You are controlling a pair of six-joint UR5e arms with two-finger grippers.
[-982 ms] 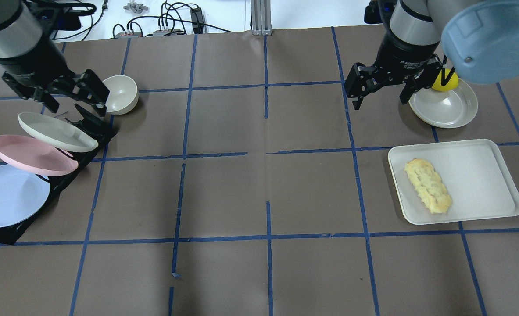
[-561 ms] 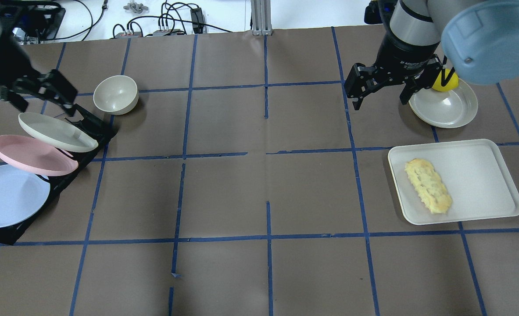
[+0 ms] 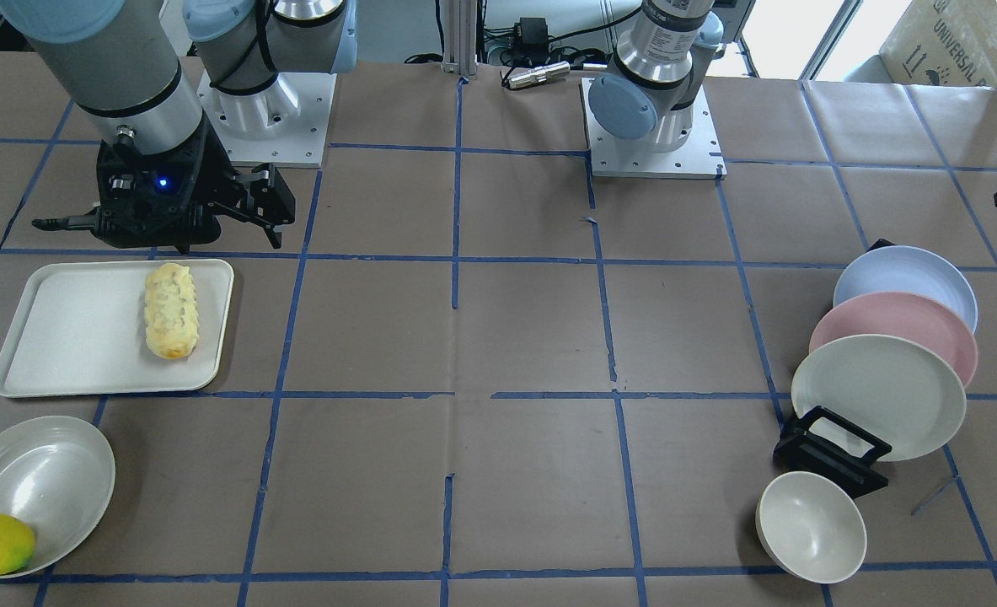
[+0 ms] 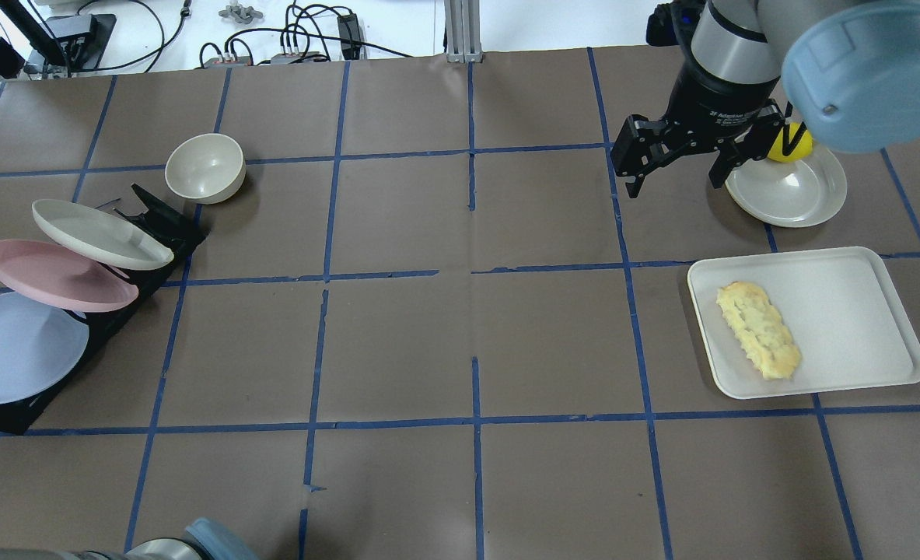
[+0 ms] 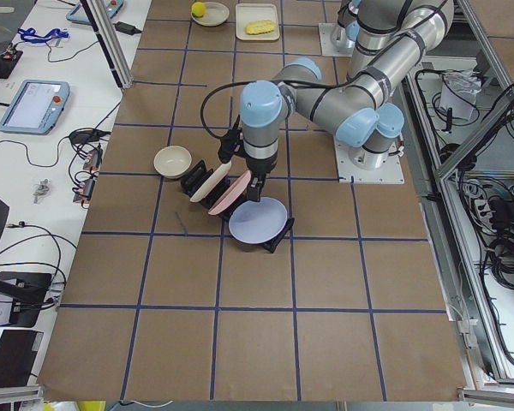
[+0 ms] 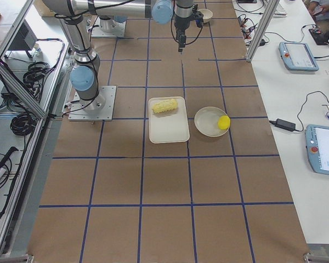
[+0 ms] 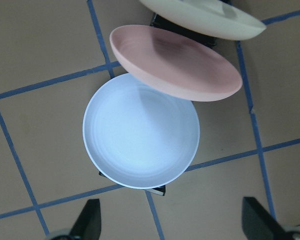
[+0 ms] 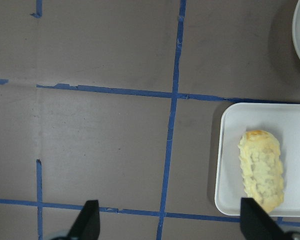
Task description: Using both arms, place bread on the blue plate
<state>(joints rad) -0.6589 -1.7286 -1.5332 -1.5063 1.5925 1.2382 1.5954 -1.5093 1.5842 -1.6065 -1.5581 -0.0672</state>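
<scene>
- bread (image 4: pixel 759 330) lies flat on white tray (image 4: pixel 856 327), in the half nearer table centre, on the robot's right side; nothing touches it
- blue plate (image 4: pixel 16 350) leans in black rack (image 4: pixel 164 225) on the robot's left side, in the slot nearest the robot
- pink plate (image 4: pixel 55 276) overlaps its far rim, then off-white plate (image 4: pixel 98 233) behind that
- left gripper (image 7: pixel 172 227) hangs above blue plate, fingers spread wide, holding nothing
- right gripper (image 4: pixel 676 180) is up in the air, clear of tray and bread, fingers wide apart, empty
- bowl (image 4: pixel 204 167) sits just past the rack's far end
- lemon (image 4: pixel 788 144) rests at the edge of dish (image 4: pixel 786 194), beyond the tray
</scene>
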